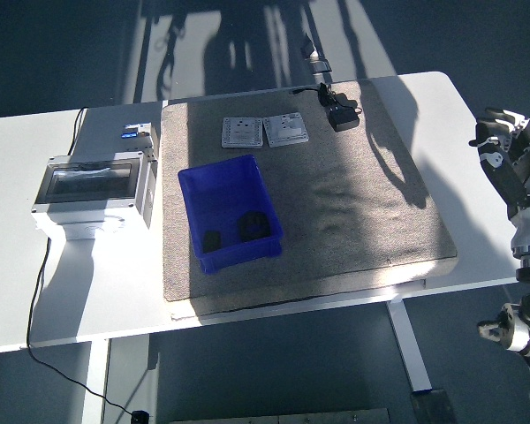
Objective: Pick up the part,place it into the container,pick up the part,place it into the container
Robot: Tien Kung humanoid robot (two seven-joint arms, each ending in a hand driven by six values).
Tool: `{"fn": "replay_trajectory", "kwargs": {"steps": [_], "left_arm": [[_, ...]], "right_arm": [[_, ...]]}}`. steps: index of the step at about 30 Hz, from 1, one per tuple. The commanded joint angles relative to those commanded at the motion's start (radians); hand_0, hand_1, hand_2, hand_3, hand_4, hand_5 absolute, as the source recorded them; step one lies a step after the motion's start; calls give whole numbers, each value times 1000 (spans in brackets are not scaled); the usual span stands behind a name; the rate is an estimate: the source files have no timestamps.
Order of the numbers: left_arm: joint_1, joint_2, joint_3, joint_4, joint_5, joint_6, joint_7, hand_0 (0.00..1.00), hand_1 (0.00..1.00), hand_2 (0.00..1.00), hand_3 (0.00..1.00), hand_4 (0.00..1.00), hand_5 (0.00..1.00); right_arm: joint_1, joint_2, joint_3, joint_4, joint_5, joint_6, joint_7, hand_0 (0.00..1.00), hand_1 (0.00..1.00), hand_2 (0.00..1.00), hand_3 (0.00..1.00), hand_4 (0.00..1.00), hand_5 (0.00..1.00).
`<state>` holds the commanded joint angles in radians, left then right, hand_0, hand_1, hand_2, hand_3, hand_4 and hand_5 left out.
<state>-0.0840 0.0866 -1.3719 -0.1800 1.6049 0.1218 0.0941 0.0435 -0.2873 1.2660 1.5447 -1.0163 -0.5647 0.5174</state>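
Two dark parts (238,230) lying inside the blue bin (190,203), one small near its front left, one bigger toward its right wall. Bin sitting on the grey mat (353,203), left of the mat's middle, open side up. Mat covering most of the white table (35,291).

Right hand (505,150) hanging past the table's right edge, well apart from the bin, fingers (495,119) loosely curled and holding nothing.

Two flat grey plates (265,132) lying side by side on the mat just behind the bin. Black adapter (343,117) with its cable resting near the mat's far right corner. Grey box (93,190) with a clear lid standing left of the mat, just beside the bin. Strong sunlight and arm shadow falling across the mat's right half.
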Motion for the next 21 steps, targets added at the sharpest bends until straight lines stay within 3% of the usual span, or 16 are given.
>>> {"fn": "replay_trajectory", "kwargs": {"steps": [1, 6, 7, 11, 17, 21], "left_arm": [[-1, 1, 1, 0, -3, 0, -1, 653, 659, 622, 367, 741, 872], [1, 8, 5, 0, -2, -13, 9, 653, 659, 622, 367, 741, 872], [0, 9, 5, 0, 7, -20, 15, 653, 656, 620, 374, 726, 812], [-1, 6, 14, 0, 25, -37, 29, 653, 656, 620, 374, 726, 812], [8, 0, 27, 0, 4, -46, 31, 654, 657, 619, 378, 719, 803], [12, 0, 52, 0, -24, -48, 20, 652, 656, 615, 376, 703, 751]], "right_arm": [[0, -4, 27, 6, 15, -3, 4, 632, 415, 561, 579, 648, 421], [30, -22, 147, 39, 22, -11, -8, 632, 415, 561, 579, 648, 421], [40, -23, 173, 42, 16, -10, -16, 630, 421, 550, 559, 652, 426], [48, -18, 238, 36, 18, -7, -30, 630, 421, 550, 559, 652, 426], [15, -20, 215, 10, 78, -3, -40, 639, 465, 567, 579, 658, 422], [-9, 3, 214, -2, 79, 2, -48, 635, 463, 572, 575, 660, 422]]}}
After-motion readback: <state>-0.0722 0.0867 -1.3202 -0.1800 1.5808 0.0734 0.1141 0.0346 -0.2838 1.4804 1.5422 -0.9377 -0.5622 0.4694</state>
